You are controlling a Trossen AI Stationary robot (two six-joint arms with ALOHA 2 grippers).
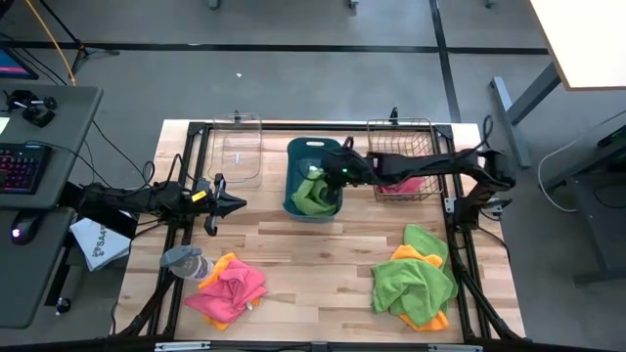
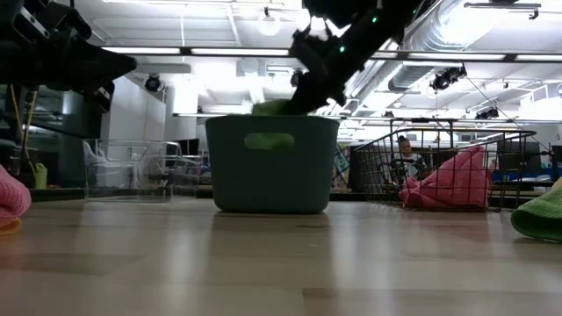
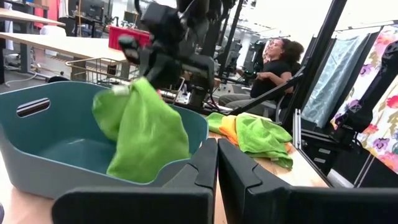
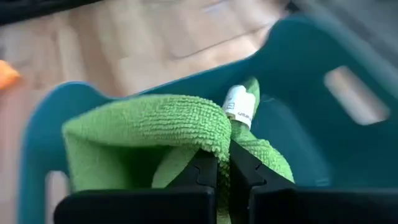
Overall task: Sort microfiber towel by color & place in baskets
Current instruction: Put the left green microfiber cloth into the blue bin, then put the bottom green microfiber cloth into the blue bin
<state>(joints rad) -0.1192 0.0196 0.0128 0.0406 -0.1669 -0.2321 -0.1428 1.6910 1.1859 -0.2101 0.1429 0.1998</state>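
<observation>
My right gripper point(image 1: 330, 174) is over the teal tub point(image 1: 313, 196), shut on a green microfiber towel point(image 3: 143, 127) that hangs into the tub. My left gripper point(image 1: 233, 204) waits shut above the table's left part, near the clear bin point(image 1: 238, 149). The wire-mesh basket point(image 1: 401, 156) holds a pink towel point(image 2: 457, 180). A pile of pink and orange towels point(image 1: 227, 286) lies near the left front. A pile of green and orange towels point(image 1: 416, 279) lies near the right front. My right gripper pinches a bunched fold of the green towel point(image 4: 214, 140) between its two fingers, next to the white label point(image 4: 239, 106). It comes slanting down from the table's right side. The towel hangs below the fingers into the teal tub, slack; its lower end point(image 3: 134, 168) droops near the tub's wall.
A grey rounded object point(image 1: 184, 261) lies beside the pink pile. The three bins stand in a row along the far edge. Bare wood lies in the middle of the table point(image 1: 313, 264). A person point(image 3: 273, 62) sits beyond the table. A keyboard point(image 1: 22, 166) is on the desk at left.
</observation>
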